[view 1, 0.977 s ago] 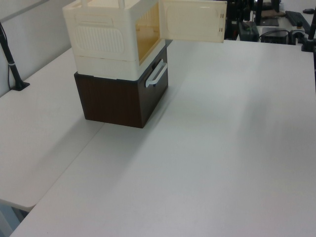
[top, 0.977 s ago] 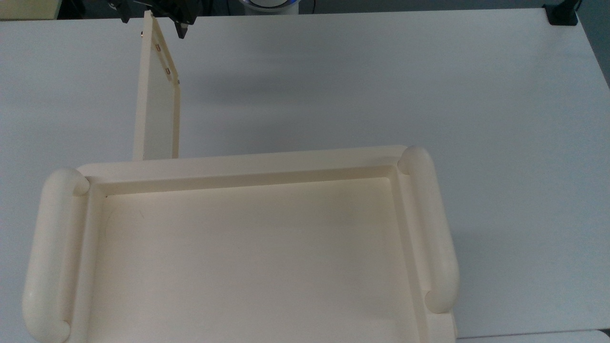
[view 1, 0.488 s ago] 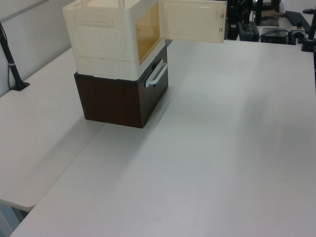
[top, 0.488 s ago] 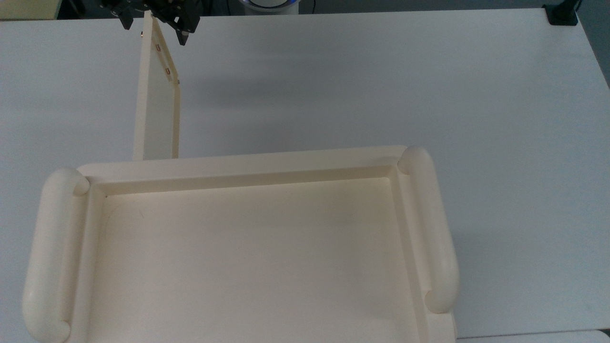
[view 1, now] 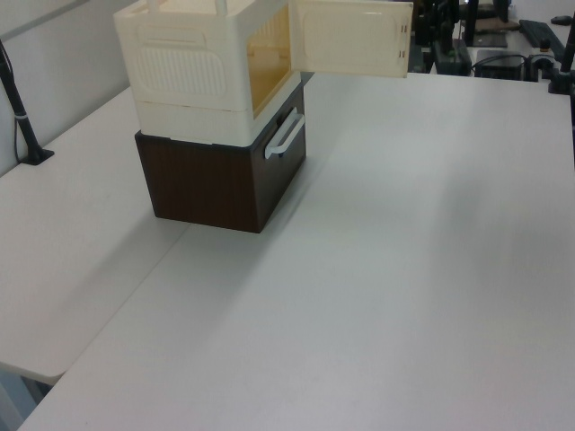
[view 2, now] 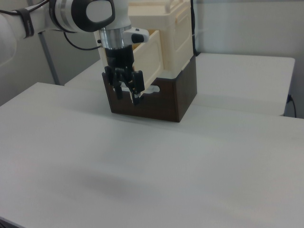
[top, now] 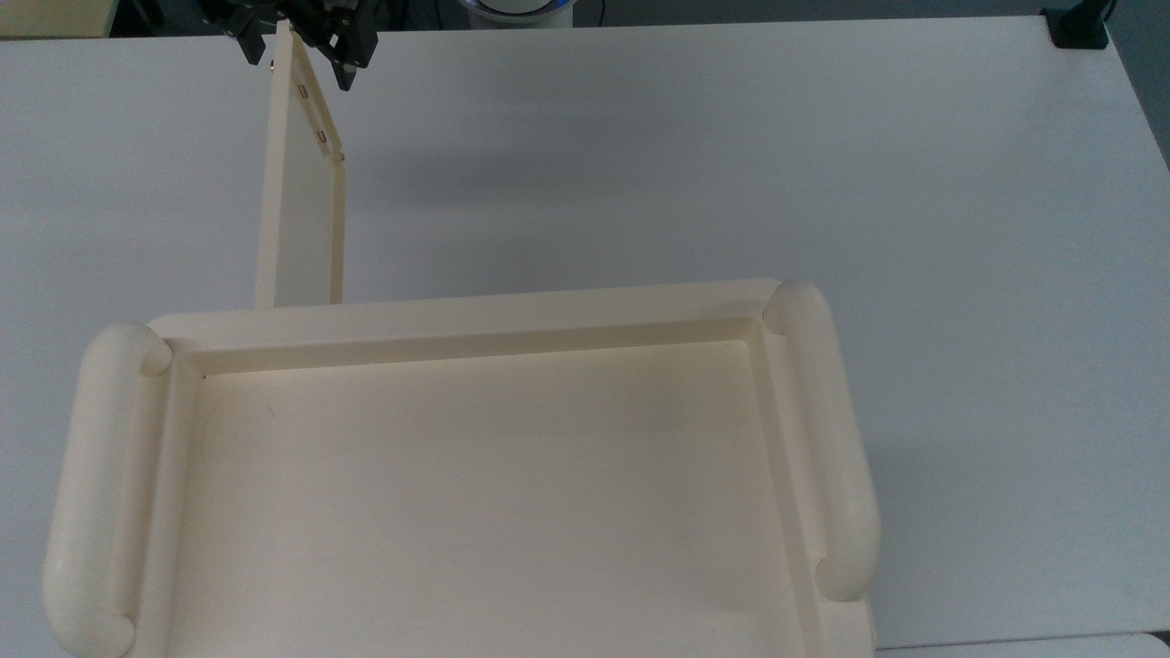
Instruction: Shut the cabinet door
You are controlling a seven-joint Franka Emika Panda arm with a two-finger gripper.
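One cabinet door [top: 302, 219] stands wide open, swung out from cabinet [top: 475, 475] toward top view's top edge. Gripper [top: 294, 50] at door's free edge, fingers spread, straddling panel. Best: push flat face sideways toward top view's right, follow hinge arc, avoid copper fittings [top: 312, 114].

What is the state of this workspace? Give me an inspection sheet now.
Surface: white table, bare around the stack.
Job's things: cabinet door swung wide open, standing out from the cream cabinet, which sits on a dark brown drawer unit.
Clutter: nothing seen.
Grippers: gripper open, fingers straddling the door's free edge.
Cables: black cable along the arm; another by a black post.
Surroundings: black clamp at a table corner; dark equipment behind the table.
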